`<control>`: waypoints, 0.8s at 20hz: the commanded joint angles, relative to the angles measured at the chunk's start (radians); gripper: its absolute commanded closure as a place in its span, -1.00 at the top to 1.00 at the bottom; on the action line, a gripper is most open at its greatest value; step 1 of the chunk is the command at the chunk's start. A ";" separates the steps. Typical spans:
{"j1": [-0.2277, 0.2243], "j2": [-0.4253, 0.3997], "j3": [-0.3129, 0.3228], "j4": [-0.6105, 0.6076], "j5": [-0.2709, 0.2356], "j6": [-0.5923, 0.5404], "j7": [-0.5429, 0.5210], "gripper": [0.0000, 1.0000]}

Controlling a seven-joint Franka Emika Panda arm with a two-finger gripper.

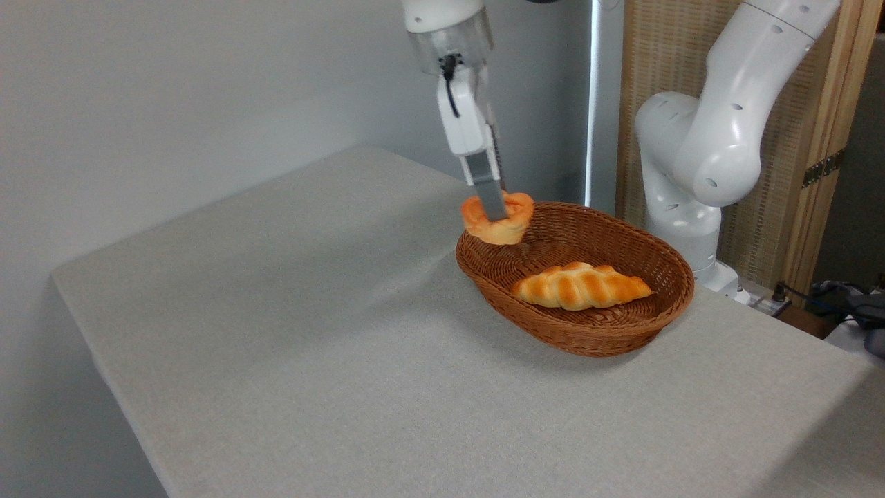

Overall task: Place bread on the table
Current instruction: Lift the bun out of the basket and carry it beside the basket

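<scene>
Camera: arm reaches straight down, tool [496, 207] clamped on the bread [498, 218] over the basket [588, 332] rim.

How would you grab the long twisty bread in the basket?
Probably from straight above, jaws across the narrow middle of the braided loaf. It lies flat and lengthwise in the wicker basket, whose raised rim blocks the sides. The gripper is busy pinching the round bun now.

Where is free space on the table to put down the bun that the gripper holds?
The grey table is bare left of and in front of the basket, out to the table edges. The bun, held in the gripper, hangs at the basket's left rim. It is crowded only inside the basket, around the braided loaf.
</scene>
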State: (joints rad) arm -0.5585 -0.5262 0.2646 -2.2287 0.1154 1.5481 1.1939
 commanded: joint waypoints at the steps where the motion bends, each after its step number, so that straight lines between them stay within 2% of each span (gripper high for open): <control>1: -0.029 0.146 0.048 0.156 -0.060 -0.020 -0.005 -0.19; 5: -0.026 0.227 0.068 0.193 -0.091 0.075 -0.039 -0.19; 9: -0.020 0.331 0.068 0.199 -0.099 0.263 -0.192 -0.14; 13: -0.015 0.439 0.068 0.245 -0.131 0.378 -0.326 -0.11; 16: -0.015 0.511 0.068 0.248 -0.131 0.492 -0.418 0.16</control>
State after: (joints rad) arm -0.5693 -0.0927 0.3209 -2.0200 0.0036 1.9640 0.8577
